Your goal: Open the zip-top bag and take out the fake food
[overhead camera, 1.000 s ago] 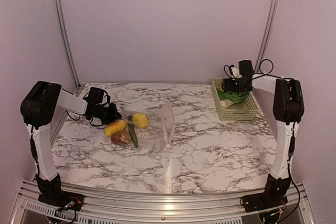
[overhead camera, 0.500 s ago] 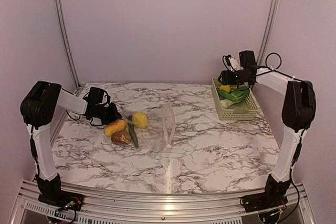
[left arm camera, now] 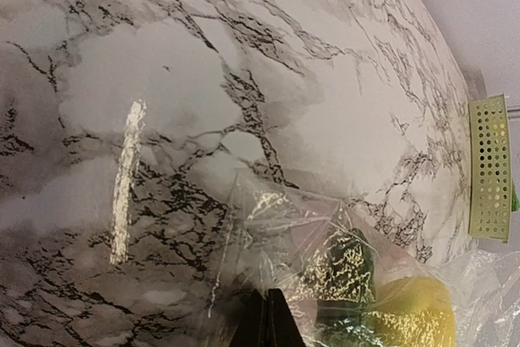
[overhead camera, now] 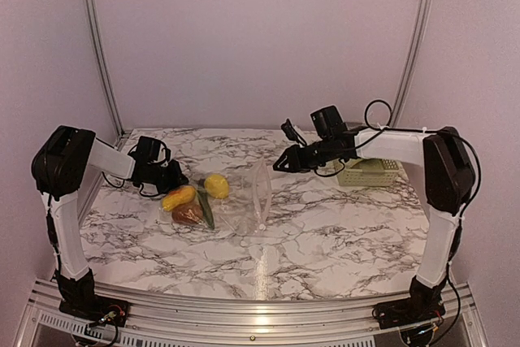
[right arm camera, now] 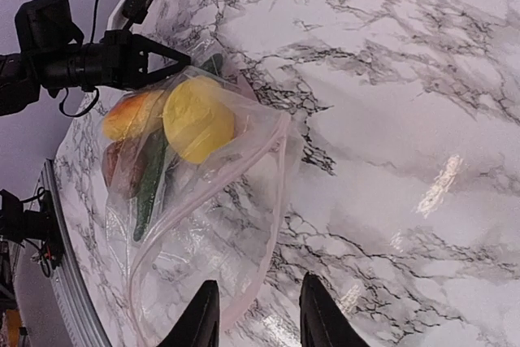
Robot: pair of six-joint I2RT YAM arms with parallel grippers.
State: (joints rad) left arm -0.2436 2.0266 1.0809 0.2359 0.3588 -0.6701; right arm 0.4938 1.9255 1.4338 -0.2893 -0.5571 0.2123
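Fingers (left arm camera: pixel 248 329) of the left tool (overhead camera: pixel 175 180) are pressed together on a corner of the clear, crinkly plastic zip-top bag (overhead camera: pixel 244 203). The bag lies on the white, grey-veined marble surface (overhead camera: pixel 341 225), left of centre. Bunched in the bag's left end, near that tool, is the fake food: a round yellow plastic lemon (overhead camera: pixel 216 186), a curved yellow-orange piece (overhead camera: pixel 179 197), a brown round piece (overhead camera: pixel 188 214) and a long green pod (overhead camera: pixel 205 210). The bag's mouth, edged by a whitish zip strip (overhead camera: pixel 262 193), faces right and gapes open. The right tool (overhead camera: pixel 280 163) hangs above the surface just past that mouth, its fingers partly open with nothing between them. A pale green slatted plastic basket (overhead camera: pixel 375 173) stands at the far right, behind the right arm.
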